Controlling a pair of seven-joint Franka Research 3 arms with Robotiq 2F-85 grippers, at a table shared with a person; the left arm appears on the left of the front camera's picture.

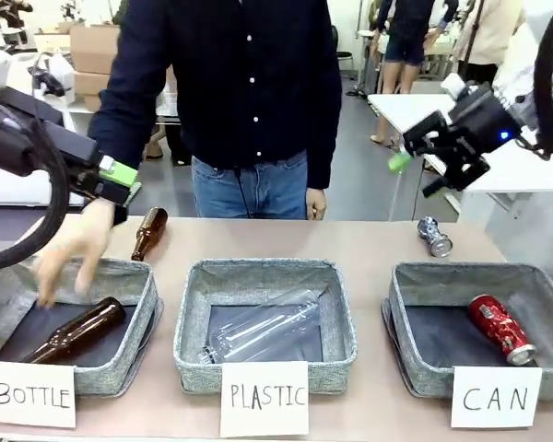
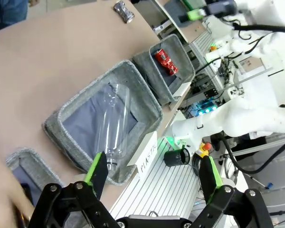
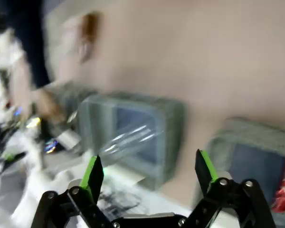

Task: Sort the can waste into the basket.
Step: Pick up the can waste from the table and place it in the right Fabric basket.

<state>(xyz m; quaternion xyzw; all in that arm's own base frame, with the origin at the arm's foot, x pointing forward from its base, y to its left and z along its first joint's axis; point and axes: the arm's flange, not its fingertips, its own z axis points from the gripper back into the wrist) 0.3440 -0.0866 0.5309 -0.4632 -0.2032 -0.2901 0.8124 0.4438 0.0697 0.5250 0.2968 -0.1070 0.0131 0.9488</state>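
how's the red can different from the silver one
Colour: the red can is red with white marks; the silver can is silver and dark. Place: the red can lies inside the CAN basket; the silver can lies on the table beyond it. Both are small and dented.

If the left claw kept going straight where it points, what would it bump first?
Probably the PLASTIC basket, around the clear bottle lying in it: the open left claw aims at it. Depth is hard to judge, though.

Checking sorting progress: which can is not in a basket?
The silver-blue can, on the table beyond the CAN basket; the red can lies inside it.
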